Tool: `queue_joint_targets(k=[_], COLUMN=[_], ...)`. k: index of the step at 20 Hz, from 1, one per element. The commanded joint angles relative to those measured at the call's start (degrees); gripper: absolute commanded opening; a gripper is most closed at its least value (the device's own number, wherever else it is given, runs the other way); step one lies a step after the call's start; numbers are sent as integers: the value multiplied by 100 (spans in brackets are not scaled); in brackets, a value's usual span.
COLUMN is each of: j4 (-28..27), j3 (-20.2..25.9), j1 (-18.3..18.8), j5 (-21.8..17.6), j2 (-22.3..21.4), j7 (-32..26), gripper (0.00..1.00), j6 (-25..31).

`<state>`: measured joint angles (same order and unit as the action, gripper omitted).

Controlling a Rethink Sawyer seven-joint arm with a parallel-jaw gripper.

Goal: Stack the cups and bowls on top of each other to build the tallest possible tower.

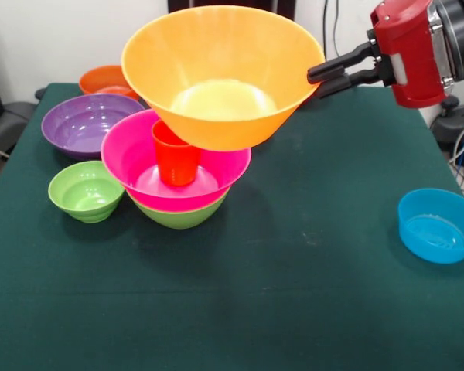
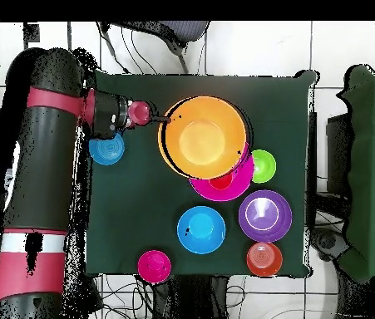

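currently: large orange bowl held by its rim above the tower

the gripper [image 1: 319, 77] is clamped on the rim of the large orange bowl [image 1: 223, 73], one finger inside the wall and one outside, at the side of the bowl nearest the arm. the bowl hangs upright, clear of the table, over the tower [image 1: 178, 174]. the tower consists of a green bowl [image 1: 179, 216] at the base, a pink bowl [image 1: 139, 158] nested in it, and the orange cup [image 1: 175, 154] standing upright inside the pink bowl. in the front view the orange bowl's underside appears close above the cup; contact cannot be confirmed.

handling, as judged:
- the bowl looks like thin glossy plastic: light, fairly stiff, slippery.
- a rim pinch on one side leaves the far side unsupported, so the bowl is likely to tilt or slip in the grip.
- the rim is the only practical place to take hold; the wall is too wide and smooth.
- the cup is a narrow seat. an off-centre bowl will probably tip.

unused bowls on the table [image 1: 294, 309]: small green bowl [image 1: 86, 190], purple bowl [image 1: 83, 124], two blue bowls, small pink bowl, small orange bowl.
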<state>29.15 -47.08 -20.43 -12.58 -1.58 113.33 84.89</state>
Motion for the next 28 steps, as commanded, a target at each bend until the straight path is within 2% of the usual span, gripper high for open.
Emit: queue_joint_targets(k=[1,6,8,18,24,26,28], j4=[217,325,440,256,507,556,789], j3=[464,524,525,509,431,400,393], j1=[209,273,282,404,314,278,211], j5=[-460,-533,-551,-558,-697,-771,-815], j2=[-179,-176,-221,-87,-198,-208,-269], j7=[-2012,-2179,-2041,-2172,-1911,-2004,-1708], gripper=[0,0,0,0,0,0,0], j6=[-499,-717,-852,-981,-1237,-1236,-1339])
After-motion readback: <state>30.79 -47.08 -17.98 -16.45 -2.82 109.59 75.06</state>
